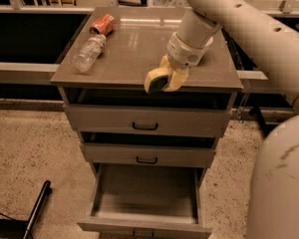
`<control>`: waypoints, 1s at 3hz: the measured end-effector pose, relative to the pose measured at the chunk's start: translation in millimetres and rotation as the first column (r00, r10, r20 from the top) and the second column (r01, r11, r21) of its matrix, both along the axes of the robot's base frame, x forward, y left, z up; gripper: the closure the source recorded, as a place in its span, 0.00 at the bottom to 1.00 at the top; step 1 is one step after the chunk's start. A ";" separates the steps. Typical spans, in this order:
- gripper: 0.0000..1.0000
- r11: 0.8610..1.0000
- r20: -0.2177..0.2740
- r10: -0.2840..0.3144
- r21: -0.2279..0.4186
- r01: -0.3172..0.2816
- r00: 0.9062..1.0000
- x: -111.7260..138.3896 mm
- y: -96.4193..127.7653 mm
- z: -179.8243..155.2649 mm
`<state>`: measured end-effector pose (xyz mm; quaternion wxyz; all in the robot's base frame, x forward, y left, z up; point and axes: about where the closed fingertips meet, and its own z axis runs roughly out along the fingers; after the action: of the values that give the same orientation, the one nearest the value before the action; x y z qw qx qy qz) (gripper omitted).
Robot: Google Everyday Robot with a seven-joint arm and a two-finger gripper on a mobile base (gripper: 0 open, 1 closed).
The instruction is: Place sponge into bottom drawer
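We see the gripper [165, 81] at the front edge of the grey cabinet top [134, 54], a little right of the middle of that edge, reaching down from the pale arm [249, 24] that comes in from the upper right. Its yellowish fingers [177, 77] are pinched on the sponge [154, 80], which is held tilted with its pale yellow foam towards the left and its dark green face showing between the foam and the fingers. The sponge hangs right at the front edge, partly past it, and we cannot tell whether it touches the top. Well below it, the bottom drawer [144, 198] is pulled out, its grey box open to view, with its front panel at the lower rim of the view. Above it are the two shallower drawers, the top drawer [144, 121] and the middle drawer [147, 155], each with a small dark handle. Near the back left corner of the top lies a red can [102, 24] on its side, and just in front of it, along the left edge, a clear plastic bottle [88, 53] also lies on its side, well apart from the gripper.
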<state>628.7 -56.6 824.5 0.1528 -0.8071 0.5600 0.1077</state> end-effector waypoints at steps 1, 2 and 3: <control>1.00 1.000 0.020 -0.030 -0.008 0.030 0.999 -36.2 -11.4 18.5; 1.00 0.990 -0.001 -0.038 -0.137 0.038 0.999 -80.2 -18.0 -2.9; 1.00 0.990 -0.015 -0.034 -0.140 0.031 0.999 -82.7 -17.6 -9.3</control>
<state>546.0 -74.2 815.3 0.0928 -0.8057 0.5806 0.0725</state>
